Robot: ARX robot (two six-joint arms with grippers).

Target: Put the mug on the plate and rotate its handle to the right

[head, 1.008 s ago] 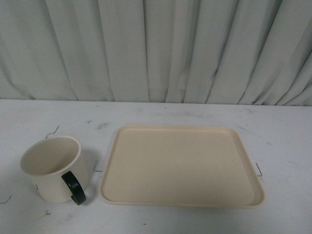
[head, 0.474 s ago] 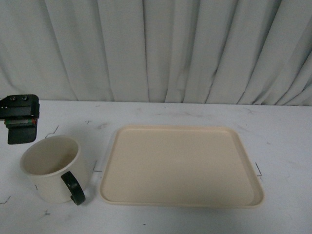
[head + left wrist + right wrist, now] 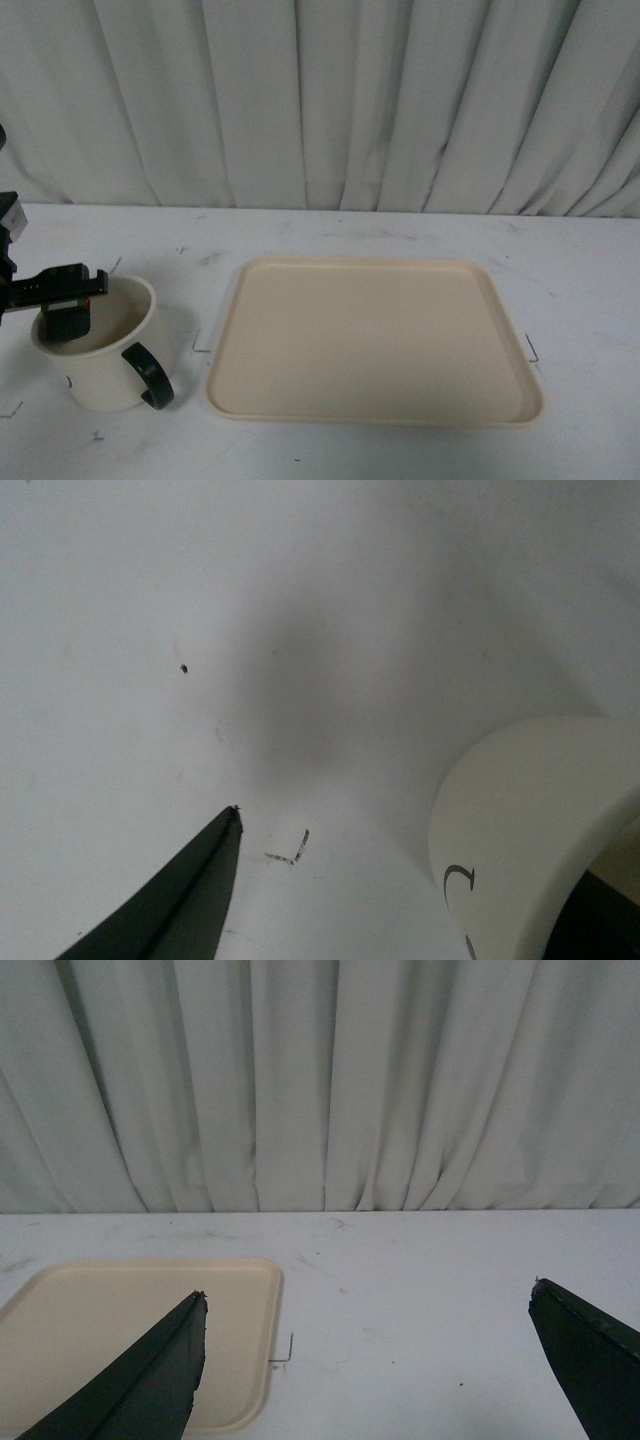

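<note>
Your left gripper (image 3: 55,305) is straddling the mug (image 3: 105,375) wall, jaws seemingly apart; your right gripper (image 3: 370,1360) is gaping wide. Expect it stiff and slick: pinch there.

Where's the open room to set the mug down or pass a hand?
The plate is wholly bare. The table is free between plate and curtain, and right of the plate. Crowded only at left, where the left tool straddles the mug's wall.
</note>
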